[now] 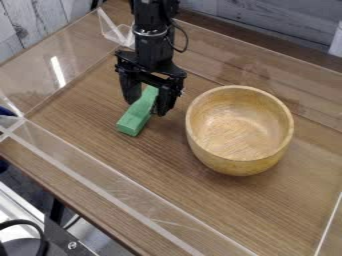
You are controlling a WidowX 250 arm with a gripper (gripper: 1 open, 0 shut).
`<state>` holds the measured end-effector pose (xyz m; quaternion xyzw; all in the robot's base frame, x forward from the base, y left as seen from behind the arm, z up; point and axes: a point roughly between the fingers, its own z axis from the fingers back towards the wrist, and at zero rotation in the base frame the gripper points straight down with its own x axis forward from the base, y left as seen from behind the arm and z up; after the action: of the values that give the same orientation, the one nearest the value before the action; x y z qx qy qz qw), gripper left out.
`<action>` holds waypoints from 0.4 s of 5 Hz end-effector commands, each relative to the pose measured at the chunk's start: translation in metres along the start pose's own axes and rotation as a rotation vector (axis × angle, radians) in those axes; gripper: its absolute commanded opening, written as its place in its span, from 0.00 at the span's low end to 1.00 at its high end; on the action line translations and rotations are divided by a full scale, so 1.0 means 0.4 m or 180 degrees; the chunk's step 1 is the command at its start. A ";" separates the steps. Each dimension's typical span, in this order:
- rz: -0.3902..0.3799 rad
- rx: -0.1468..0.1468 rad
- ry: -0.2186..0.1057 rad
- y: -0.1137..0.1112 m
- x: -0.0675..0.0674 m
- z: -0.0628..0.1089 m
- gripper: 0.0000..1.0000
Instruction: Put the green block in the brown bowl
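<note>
The green block [134,117] lies flat on the wooden table, left of the brown bowl [239,128]. My gripper [147,98] points straight down over the block's far end, open, with one black finger on each side of that end. The block's upper tip is partly hidden behind the fingers. I cannot tell whether the fingers touch the block. The bowl stands upright and holds nothing, a short way to the right of the gripper.
A clear plastic wall [80,160] runs along the table's [134,190] front and left edges. A pale plank wall [40,25] stands behind at the upper left. Open wood surface lies in front of the block and bowl.
</note>
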<state>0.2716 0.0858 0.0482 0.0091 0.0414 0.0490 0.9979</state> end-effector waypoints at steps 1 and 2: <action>0.0035 0.0035 -0.0226 0.013 0.032 0.038 1.00; 0.0040 0.0032 -0.0265 0.011 0.036 0.041 1.00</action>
<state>0.2751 0.0861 0.0487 0.0083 0.0302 0.0525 0.9981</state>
